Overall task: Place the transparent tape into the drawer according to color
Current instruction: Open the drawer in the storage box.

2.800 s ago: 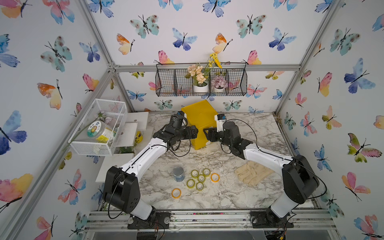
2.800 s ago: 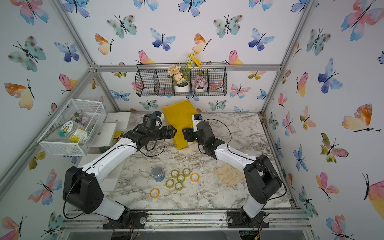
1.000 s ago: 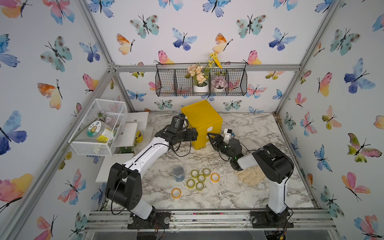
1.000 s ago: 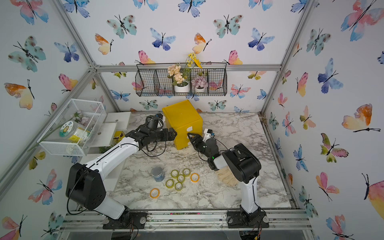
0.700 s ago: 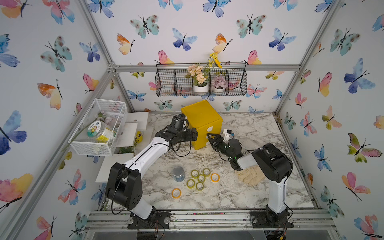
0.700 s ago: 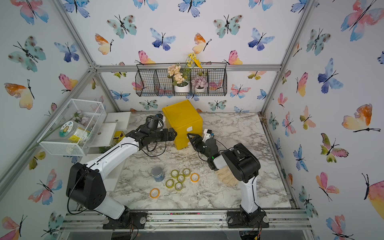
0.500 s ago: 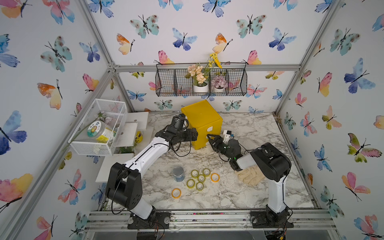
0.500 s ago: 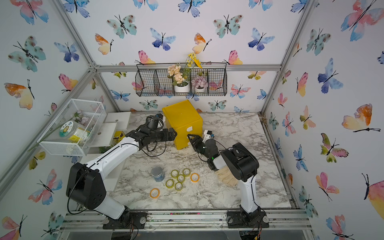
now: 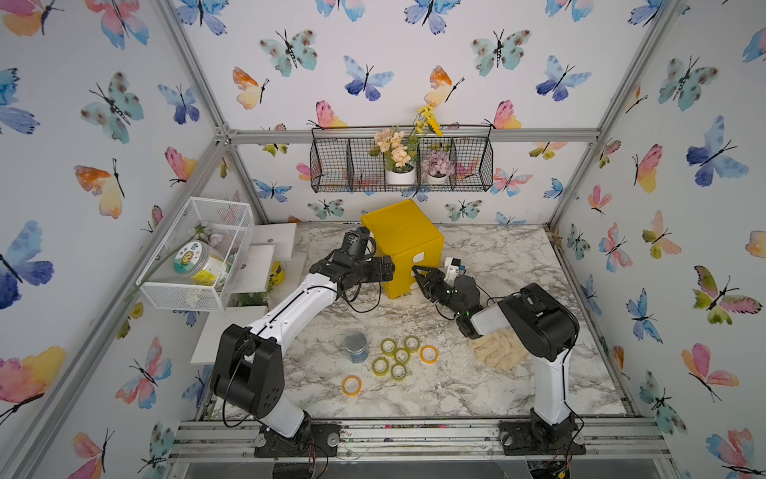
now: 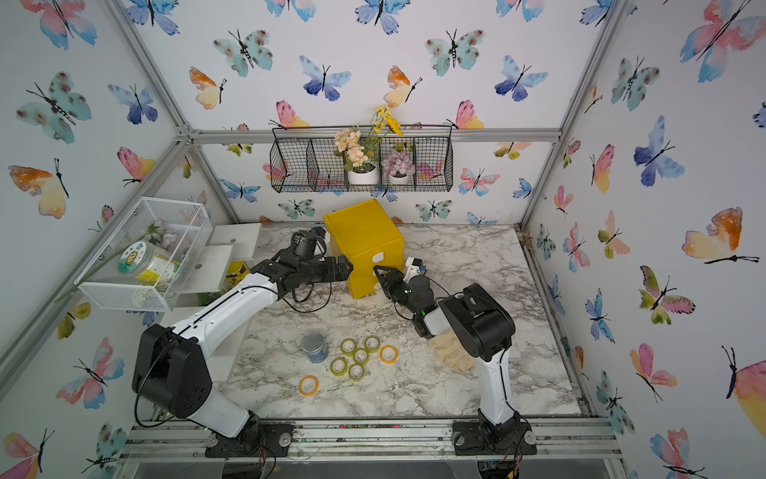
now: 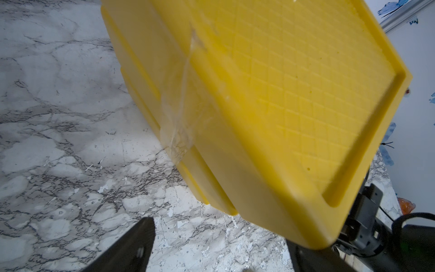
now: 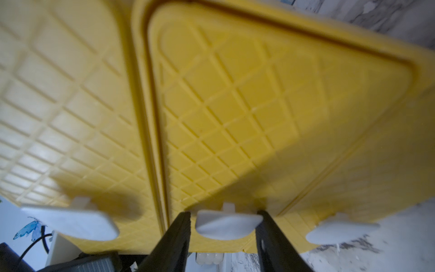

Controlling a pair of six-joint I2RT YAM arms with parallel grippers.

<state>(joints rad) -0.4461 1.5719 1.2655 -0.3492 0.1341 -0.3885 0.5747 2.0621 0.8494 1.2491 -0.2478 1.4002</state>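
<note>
I am narrowing the right gripper (image 12: 223,215) around the tab handle (image 12: 226,227) of the middle drawer (image 12: 235,106), firm contact not yet confirmable, readying the pull; the left gripper (image 9: 389,268) is standing open, tape rolls (image 9: 401,356) lying on the table (image 9: 456,394).

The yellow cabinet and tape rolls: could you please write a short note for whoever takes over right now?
Left tool: open, at the cabinet's side.
Right tool: straddles the middle drawer handle; grip not confirmed.
Tape rolls: seven, all loose on the table, five yellow-green, two orange.
Done: nothing sorted; drawers look shut.
Left: open drawers, sort rolls by colour.
</note>
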